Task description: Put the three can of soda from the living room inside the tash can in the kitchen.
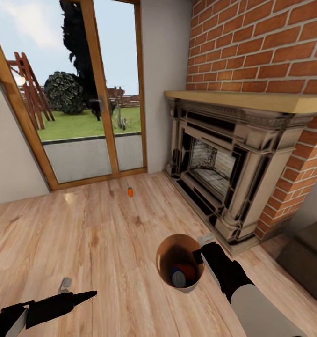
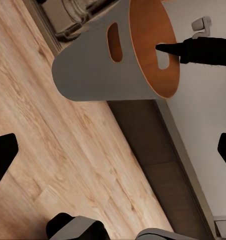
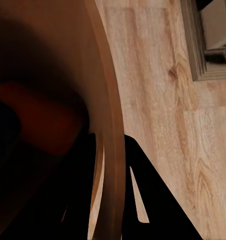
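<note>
The robot stands in the living room on the light wood floor (image 1: 83, 234), facing the red-brick fireplace (image 1: 224, 173) with its carved dark surround. Just in front of the fireplace's near corner is the tash can (image 1: 179, 262), a small round copper-brown bin. The right gripper (image 1: 199, 254) has hold of it: in the right wrist view the rim (image 3: 113, 150) runs between the two black fingers (image 3: 148, 195), one inside the bin and one outside, so the jaws are closed on the wall of the bin. In the left wrist view the bin (image 2: 103, 60) shows tilted, its grey outside and orange-brown inside both visible, with a handle slot cut through its wall.

Inside the bin lie two cans: an orange can (image 1: 189, 270) and a dark blue can (image 1: 179, 279) with a silvery top, touching one another at the bottom. A third orange can (image 1: 130, 191) stands on the floor well away from the fireplace, near the glass door (image 1: 93, 93) to the garden.

The left gripper (image 1: 79, 297) is far from the fireplace and holds nothing; its jaws stand wide apart.
</note>
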You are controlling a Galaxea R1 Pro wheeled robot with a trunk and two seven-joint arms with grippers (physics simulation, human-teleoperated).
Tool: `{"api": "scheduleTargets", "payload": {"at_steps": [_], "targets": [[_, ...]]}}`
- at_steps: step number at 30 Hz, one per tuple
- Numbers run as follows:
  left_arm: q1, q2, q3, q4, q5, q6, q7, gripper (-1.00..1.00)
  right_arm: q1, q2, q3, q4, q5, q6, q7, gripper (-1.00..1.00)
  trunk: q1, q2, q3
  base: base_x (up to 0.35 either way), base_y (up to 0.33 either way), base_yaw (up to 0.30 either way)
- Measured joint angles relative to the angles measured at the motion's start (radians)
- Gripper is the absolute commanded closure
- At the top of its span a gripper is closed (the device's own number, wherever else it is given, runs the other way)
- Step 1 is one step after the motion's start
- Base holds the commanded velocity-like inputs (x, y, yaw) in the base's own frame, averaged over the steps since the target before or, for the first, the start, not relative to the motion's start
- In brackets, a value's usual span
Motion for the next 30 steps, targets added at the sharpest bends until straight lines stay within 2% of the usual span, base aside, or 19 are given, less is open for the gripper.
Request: {"api": "scheduleTargets", "payload": {"at_steps": [16, 26, 30], "targets": [[0.000, -0.001, 0.000, 0.000, 0.000, 0.000, 0.000, -1.00, 0.000, 0.000, 0.000, 0.000, -0.006, 0.000, 0.002, 1.00, 0.000, 0.000, 0.000, 0.335, 0.186, -0.008], [0.000, 0.000, 0.000, 0.000, 0.000, 0.000, 0.000, -1.00, 0.000, 0.001, 0.000, 0.004, -0.004, 0.000, 0.003, 1.00, 0.000, 0.000, 0.000, 0.331, 0.193, -0.204], [0.000, -0.001, 0.000, 0.000, 0.000, 0.000, 0.000, -1.00, 0.000, 0.001, 0.000, 0.005, 0.004, 0.000, 0.003, 1.00, 0.000, 0.000, 0.000, 0.319, 0.215, -0.064]]}}
